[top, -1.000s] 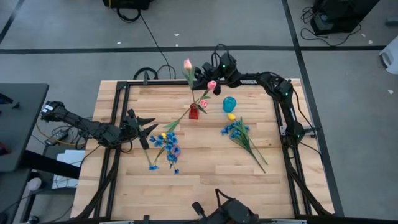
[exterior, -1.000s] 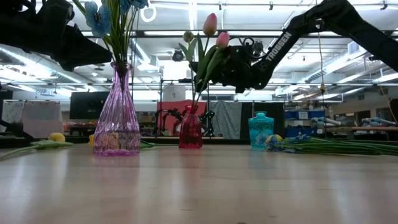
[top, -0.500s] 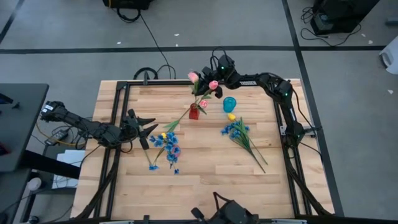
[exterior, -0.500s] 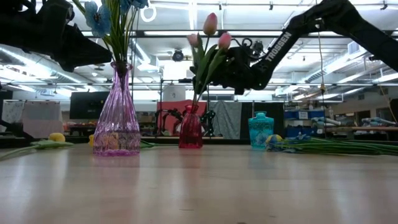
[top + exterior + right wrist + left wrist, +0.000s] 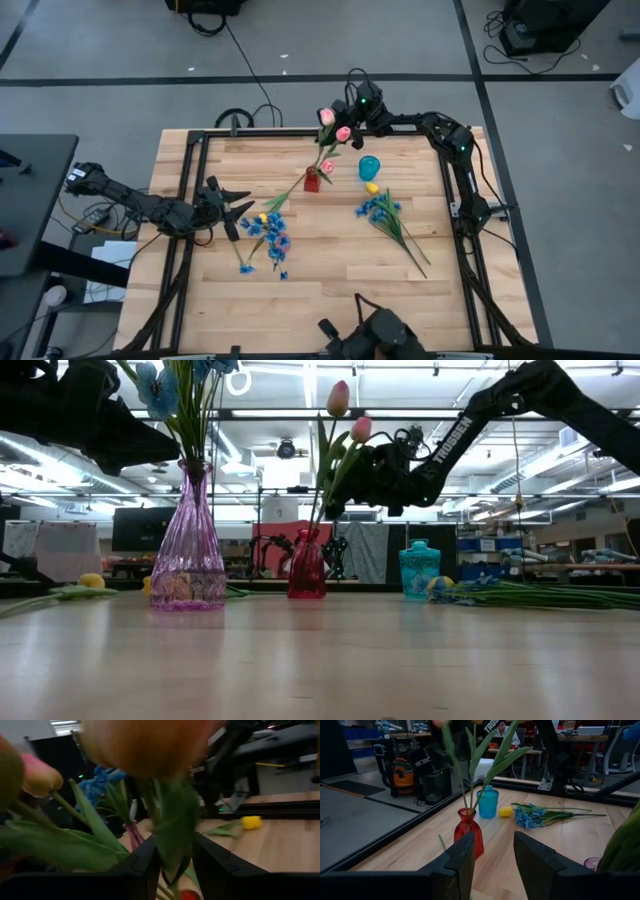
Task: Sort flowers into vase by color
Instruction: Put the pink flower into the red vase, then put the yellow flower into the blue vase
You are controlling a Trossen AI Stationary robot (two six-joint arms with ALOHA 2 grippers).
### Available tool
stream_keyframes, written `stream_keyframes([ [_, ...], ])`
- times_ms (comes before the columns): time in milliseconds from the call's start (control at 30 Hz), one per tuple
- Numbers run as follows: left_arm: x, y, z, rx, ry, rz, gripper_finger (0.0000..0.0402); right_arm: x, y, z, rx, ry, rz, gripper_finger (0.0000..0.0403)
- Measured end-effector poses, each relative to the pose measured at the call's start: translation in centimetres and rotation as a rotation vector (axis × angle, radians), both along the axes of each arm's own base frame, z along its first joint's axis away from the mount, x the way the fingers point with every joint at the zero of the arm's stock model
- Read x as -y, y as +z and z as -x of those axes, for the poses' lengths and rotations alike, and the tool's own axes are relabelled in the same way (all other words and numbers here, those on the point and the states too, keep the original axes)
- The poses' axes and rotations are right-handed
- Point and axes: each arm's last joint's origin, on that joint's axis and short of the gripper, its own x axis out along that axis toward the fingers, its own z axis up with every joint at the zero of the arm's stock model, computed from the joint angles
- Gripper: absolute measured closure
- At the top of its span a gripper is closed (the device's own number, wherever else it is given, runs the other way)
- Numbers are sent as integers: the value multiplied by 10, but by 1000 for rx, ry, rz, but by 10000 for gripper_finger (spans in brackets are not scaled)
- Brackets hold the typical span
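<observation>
Three pink tulips [image 5: 336, 133] stand in the red vase [image 5: 312, 180] near the bench's far edge, with the right gripper [image 5: 352, 112] just beside their heads, fingers parted around a tulip stem. Near the left edge, the left gripper [image 5: 236, 209] hangs half open by the purple vase [image 5: 188, 550] of blue blossoms [image 5: 160, 386].

Your right arm reaches along the far edge of the bench, its right gripper [image 5: 352, 112] raised, dark fingers [image 5: 145, 865] parted. Your left arm is raised at the bench's left side, left gripper [image 5: 236, 211] with fingers [image 5: 462, 860] apart.
</observation>
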Motion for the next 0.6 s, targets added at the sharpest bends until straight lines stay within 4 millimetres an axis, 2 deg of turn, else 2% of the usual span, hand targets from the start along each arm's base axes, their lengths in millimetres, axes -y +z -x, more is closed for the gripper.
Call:
stream_keyframes([
  [333,0,0,0,0,0,0,259,10,1,12,-66,53,-55,283],
  [600,0,0,0,6,1,13,259,35,4,38,-65,-7,-51,283],
])
